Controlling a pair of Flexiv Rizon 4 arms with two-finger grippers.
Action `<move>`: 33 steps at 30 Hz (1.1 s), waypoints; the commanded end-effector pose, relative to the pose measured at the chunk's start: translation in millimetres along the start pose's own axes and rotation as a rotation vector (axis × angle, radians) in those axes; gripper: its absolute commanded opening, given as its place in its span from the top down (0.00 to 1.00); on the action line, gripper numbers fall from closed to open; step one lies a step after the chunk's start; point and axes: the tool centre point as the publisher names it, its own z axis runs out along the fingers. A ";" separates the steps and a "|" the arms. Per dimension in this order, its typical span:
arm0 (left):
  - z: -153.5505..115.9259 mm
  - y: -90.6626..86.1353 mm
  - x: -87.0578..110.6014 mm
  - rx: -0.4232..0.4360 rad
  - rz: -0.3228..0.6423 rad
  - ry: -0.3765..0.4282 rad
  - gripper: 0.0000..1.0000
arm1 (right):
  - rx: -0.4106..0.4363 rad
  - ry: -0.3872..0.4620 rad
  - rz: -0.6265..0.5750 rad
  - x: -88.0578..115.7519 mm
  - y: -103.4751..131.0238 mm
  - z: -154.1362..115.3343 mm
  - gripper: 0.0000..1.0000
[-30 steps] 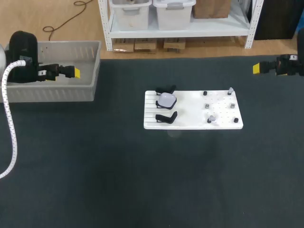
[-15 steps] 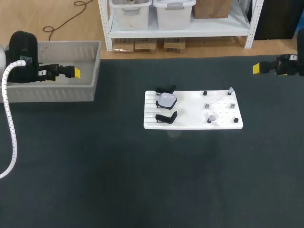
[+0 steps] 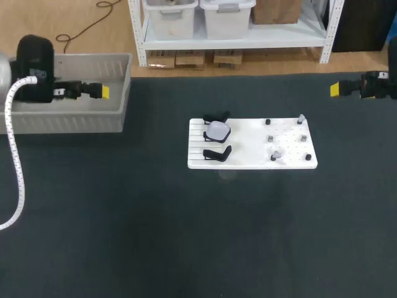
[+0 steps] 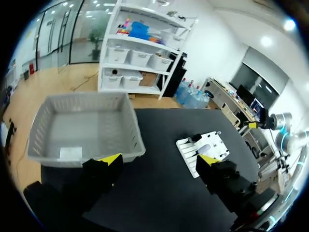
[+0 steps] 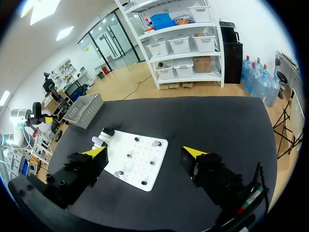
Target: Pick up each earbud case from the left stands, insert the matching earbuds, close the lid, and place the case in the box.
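Observation:
A pale earbud case (image 3: 218, 130) rests on the left end of the white board (image 3: 254, 162), between two black stands (image 3: 216, 117). Small pegs and a pale earbud (image 3: 276, 153) sit on the board's right half. My left gripper (image 3: 99, 92) hangs open over the grey box (image 3: 126, 81) at the far left, holding nothing. In the left wrist view the open gripper (image 4: 158, 162) has the box (image 4: 136, 128) and the board (image 4: 208, 147) far ahead. My right gripper (image 3: 335, 89) is open and empty at the far right. From the right wrist, the gripper (image 5: 145, 152) faces the board (image 5: 140, 169) and the case (image 5: 99, 141).
The dark table mat (image 3: 198, 236) stretches wide in front of the board and between the board and the box. A second black stand (image 3: 217, 153) sits at the board's front left. The grey box (image 5: 85, 109) shows far beyond the board in the right wrist view.
My left arm has shifted a little to the right and farther back over the box. The right arm, the case and the board are where they were.

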 end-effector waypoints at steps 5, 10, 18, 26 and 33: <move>6.2 -13.5 -11.7 0.170 0.185 -0.056 0.00 | 0.002 0.001 0.000 0.1 0.2 -0.4 0.00; 18.7 -27.4 -15.8 0.225 0.358 -0.056 0.00 | 0.002 0.001 0.000 0.1 0.2 -0.4 0.00; 50.4 -47.0 -14.6 0.389 0.541 0.007 0.00 | 0.002 0.001 0.000 0.1 0.2 -0.4 0.00; 96.0 -63.9 -2.7 0.538 0.668 0.102 0.00 | 0.002 0.001 0.000 0.1 0.2 -0.4 0.00; 126.0 -79.0 7.4 0.603 0.774 0.132 0.00 | 0.002 0.001 0.000 0.1 0.2 -0.4 0.00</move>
